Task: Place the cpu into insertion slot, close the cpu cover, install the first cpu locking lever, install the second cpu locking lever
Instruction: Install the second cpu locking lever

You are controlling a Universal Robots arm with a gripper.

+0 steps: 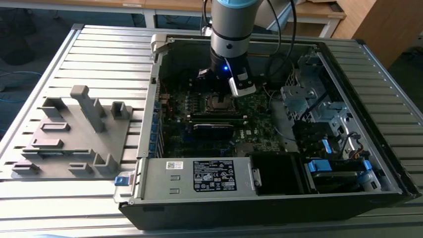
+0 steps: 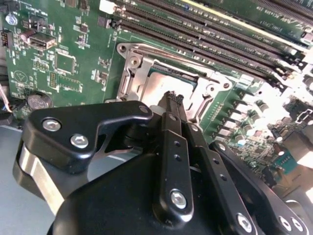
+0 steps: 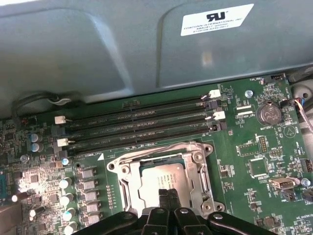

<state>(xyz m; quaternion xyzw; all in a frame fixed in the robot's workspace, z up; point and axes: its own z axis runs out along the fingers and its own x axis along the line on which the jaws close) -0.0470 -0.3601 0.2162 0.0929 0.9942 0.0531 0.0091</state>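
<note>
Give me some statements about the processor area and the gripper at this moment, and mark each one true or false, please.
1. The cpu already sits in the insertion slot. True.
2. The cpu cover lies down around the chip, which shows through its window. True.
3. The gripper hangs far from the socket, over the drive cage. False: its fingertips are pressed together right at the cpu, at the cover's edge.
4. The gripper carries the chip between its fingers. False: the fingers are shut on nothing.
5. In the exterior view, a grey fixture plate lies outside the computer case, on the exterior view's left. True.
</note>
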